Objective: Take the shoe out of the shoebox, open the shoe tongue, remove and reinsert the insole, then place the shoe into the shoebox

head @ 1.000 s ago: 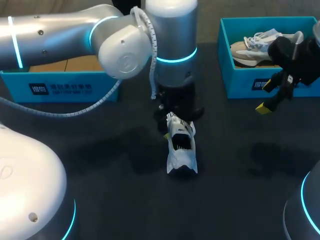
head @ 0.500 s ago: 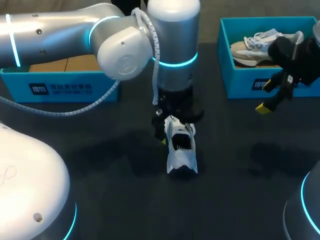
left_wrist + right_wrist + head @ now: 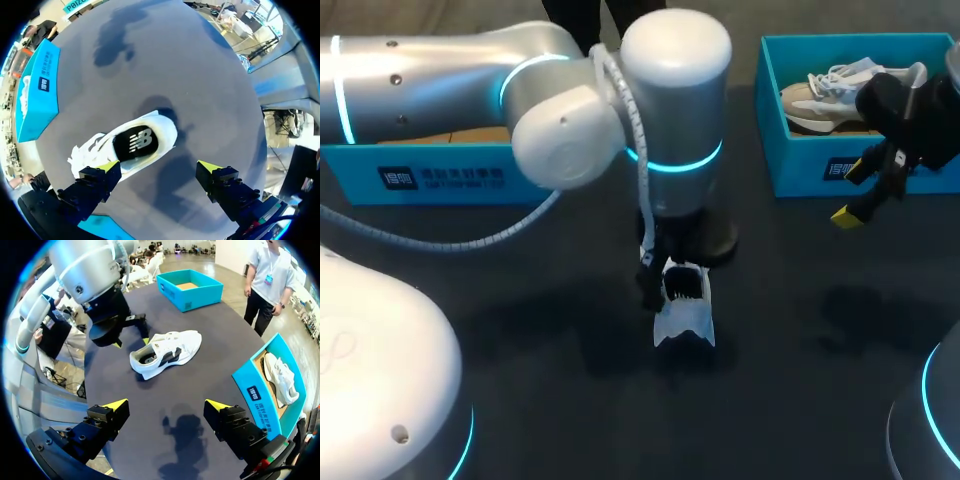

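A white shoe (image 3: 686, 312) with a dark inside lies on the dark table near the middle. My left gripper (image 3: 667, 283) hangs straight over its far end, hiding that part in the head view. In the left wrist view the shoe (image 3: 131, 146) lies below the open left gripper (image 3: 159, 168), closer to one finger, and neither finger touches it. My right gripper (image 3: 852, 193) hovers open and empty in front of the right shoebox (image 3: 800, 172). From the right wrist view the shoe (image 3: 167, 352) lies ahead of the right gripper (image 3: 166, 405), with the left gripper (image 3: 131, 330) at its heel end.
The right blue shoebox (image 3: 260, 390) holds a second pale shoe (image 3: 830, 92). Another blue shoebox (image 3: 440, 176) stands at the back left, its brown floor (image 3: 189, 286) showing. Bare table lies in front of the shoe and between the boxes.
My left arm has shifted nearer over the shoe, covering its far end, and its fingers have spread a little wider. The shoe and the right arm have stayed put.
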`<move>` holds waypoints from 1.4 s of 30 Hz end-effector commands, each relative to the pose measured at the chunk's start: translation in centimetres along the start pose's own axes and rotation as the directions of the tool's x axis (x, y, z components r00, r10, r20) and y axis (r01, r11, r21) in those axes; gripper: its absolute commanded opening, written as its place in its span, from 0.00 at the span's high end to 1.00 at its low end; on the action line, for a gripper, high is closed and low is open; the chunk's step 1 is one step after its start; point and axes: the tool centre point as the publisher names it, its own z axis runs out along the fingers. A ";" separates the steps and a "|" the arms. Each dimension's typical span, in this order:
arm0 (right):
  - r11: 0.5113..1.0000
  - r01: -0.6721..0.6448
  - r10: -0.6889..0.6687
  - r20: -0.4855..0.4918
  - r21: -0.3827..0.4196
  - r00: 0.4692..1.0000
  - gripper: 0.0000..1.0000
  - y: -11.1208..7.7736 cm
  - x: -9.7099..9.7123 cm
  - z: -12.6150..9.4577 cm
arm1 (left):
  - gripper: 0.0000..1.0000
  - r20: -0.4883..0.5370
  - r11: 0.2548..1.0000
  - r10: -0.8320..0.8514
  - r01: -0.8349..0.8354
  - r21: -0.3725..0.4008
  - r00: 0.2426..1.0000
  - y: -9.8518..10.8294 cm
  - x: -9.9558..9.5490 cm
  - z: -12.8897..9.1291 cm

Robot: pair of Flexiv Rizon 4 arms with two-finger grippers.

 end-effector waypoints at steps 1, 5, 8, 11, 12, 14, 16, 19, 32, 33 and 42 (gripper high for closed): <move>1.000 -0.001 0.001 -0.002 0.004 1.000 0.00 0.1 -0.2 0.1 | 0.00 0.064 0.999 -0.031 0.031 -0.008 0.997 -0.2 1.8 0.2; 1.000 -0.001 0.001 -0.002 0.004 1.000 0.00 0.1 -0.2 0.1 | 0.00 0.085 0.996 -0.094 0.094 -0.001 0.992 -1.1 2.8 0.6; 1.000 -0.001 0.001 -0.002 0.004 1.000 0.00 0.1 -0.2 0.1 | 0.00 0.102 0.991 -0.136 0.135 0.016 0.985 -2.0 3.3 1.4; 1.000 -0.001 0.001 -0.002 0.004 1.000 0.00 0.1 -0.2 0.1 | 0.00 0.106 0.986 -0.167 0.167 0.012 0.980 -2.6 3.5 2.3; 1.000 -0.001 0.001 -0.002 0.004 1.000 0.00 0.1 -0.2 0.1 | 0.00 0.106 0.982 -0.189 0.187 0.026 0.976 -2.6 3.5 2.7; 1.000 -0.001 0.001 -0.002 0.004 1.000 0.00 0.1 -0.2 0.1 | 0.00 0.110 0.979 -0.202 0.200 0.029 0.973 -2.7 3.5 3.4; 1.000 -0.001 0.001 -0.002 0.004 1.000 0.00 0.1 -0.2 0.1 | 0.00 0.109 0.978 -0.208 0.205 0.039 0.972 -2.6 3.4 3.9; 1.000 -0.001 0.001 -0.002 0.004 1.000 0.00 0.1 -0.2 0.1 | 0.00 0.109 0.972 -0.236 0.234 0.030 0.966 -2.6 3.2 4.8; 1.000 -0.001 0.001 -0.002 0.004 1.000 0.00 0.1 -0.2 0.1 | 0.06 0.140 0.938 -0.346 0.341 0.059 0.928 -3.3 2.3 7.0; 1.000 -0.001 0.001 -0.002 0.004 1.000 0.00 0.1 -0.2 0.1 | 0.09 0.139 0.937 -0.349 0.344 0.061 0.927 -3.3 2.2 7.1; 1.000 -0.001 0.001 -0.002 0.004 1.000 0.00 0.1 -0.2 0.1 | 0.51 0.118 0.924 -0.383 0.379 0.056 0.916 -3.6 1.6 8.1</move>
